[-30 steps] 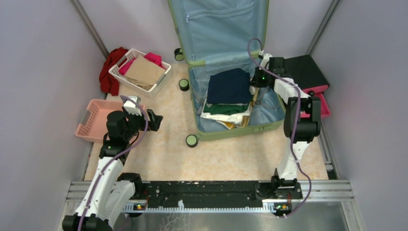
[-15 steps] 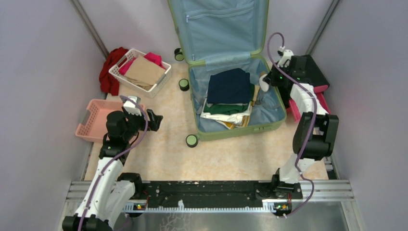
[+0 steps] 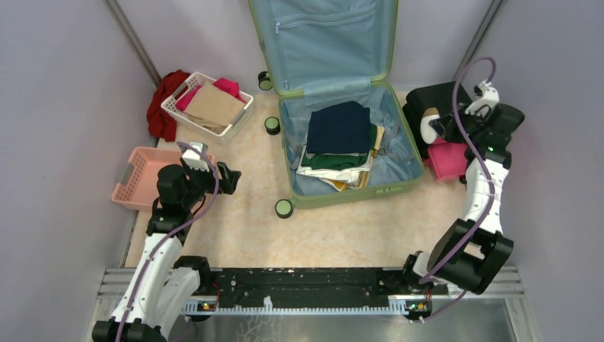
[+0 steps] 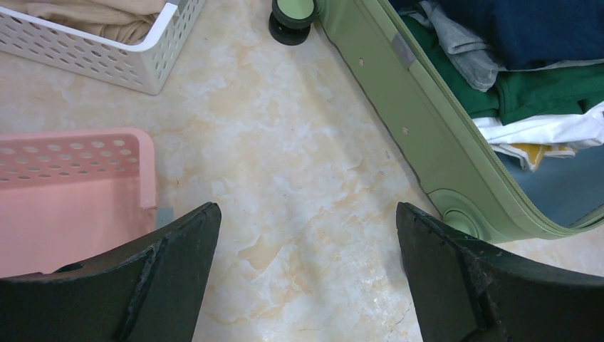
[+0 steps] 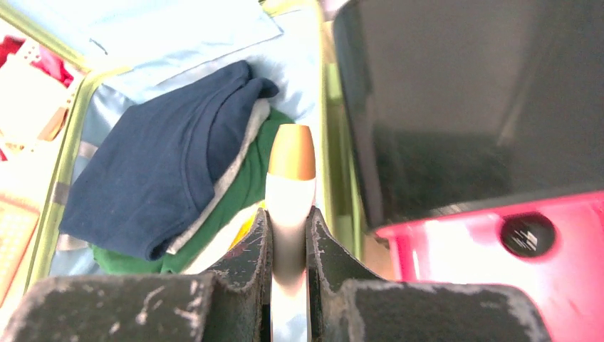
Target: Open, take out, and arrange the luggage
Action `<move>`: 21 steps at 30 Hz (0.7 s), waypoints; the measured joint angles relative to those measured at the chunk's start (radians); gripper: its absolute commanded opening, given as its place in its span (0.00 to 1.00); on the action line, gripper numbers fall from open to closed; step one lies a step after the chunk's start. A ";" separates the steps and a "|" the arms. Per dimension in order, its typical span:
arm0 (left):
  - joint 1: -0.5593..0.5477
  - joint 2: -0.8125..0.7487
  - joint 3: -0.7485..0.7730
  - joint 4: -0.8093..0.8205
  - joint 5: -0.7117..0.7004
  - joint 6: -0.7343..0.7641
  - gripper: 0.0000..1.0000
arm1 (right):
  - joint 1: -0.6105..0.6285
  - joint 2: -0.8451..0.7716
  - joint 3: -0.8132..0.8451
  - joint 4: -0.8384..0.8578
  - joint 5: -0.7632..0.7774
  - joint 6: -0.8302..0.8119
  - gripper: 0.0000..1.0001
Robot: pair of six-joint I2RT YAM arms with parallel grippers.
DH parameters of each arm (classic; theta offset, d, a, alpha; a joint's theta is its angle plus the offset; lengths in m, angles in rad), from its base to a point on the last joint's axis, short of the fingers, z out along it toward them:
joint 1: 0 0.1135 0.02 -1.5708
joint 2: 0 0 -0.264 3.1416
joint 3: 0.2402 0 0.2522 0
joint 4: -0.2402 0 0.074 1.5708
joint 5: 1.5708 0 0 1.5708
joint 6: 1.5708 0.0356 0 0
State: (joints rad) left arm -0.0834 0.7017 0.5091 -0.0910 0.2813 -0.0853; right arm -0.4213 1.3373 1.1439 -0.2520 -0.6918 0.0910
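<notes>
The sage-green luggage (image 3: 342, 196) lies open at the back centre, its blue-lined lid (image 3: 324, 43) upright against the wall. Inside is a pile of folded clothes with a navy garment (image 3: 340, 127) on top and a green one (image 3: 335, 161) under it. My right gripper (image 3: 445, 127) hovers right of the luggage, over the black-and-pink cases, shut on a white bottle with a tan cap (image 3: 428, 124). In the right wrist view the bottle (image 5: 290, 171) stands pinched in the gripper (image 5: 288, 214). My left gripper (image 4: 306, 214) hangs open and empty over bare floor left of the luggage shell (image 4: 420, 135).
Black-and-pink stacked cases (image 3: 450, 158) sit right of the luggage. A white basket (image 3: 208, 107) of folded cloth stands at the back left beside a red cloth (image 3: 162, 103). A pink basket (image 3: 142, 178) is at the left, close to my left gripper (image 3: 228, 178).
My right arm has swung right, out of the luggage, carrying the white bottle over to the black-and-pink cases. The left arm has not moved.
</notes>
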 measured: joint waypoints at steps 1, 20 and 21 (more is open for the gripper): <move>0.000 0.000 0.000 0.000 0.000 0.000 0.99 | -0.036 -0.030 -0.013 -0.003 -0.012 0.003 0.00; 0.000 0.000 0.000 0.001 0.023 0.000 0.99 | -0.399 -0.345 -0.486 0.103 0.097 0.175 0.00; 0.000 0.000 0.000 0.001 0.023 0.000 0.99 | -0.400 -0.343 -0.497 0.124 0.120 0.203 0.00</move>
State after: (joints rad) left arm -0.0834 0.7021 0.5091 -0.0902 0.3042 -0.0856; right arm -0.8211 0.9943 0.6464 -0.1276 -0.5720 0.2935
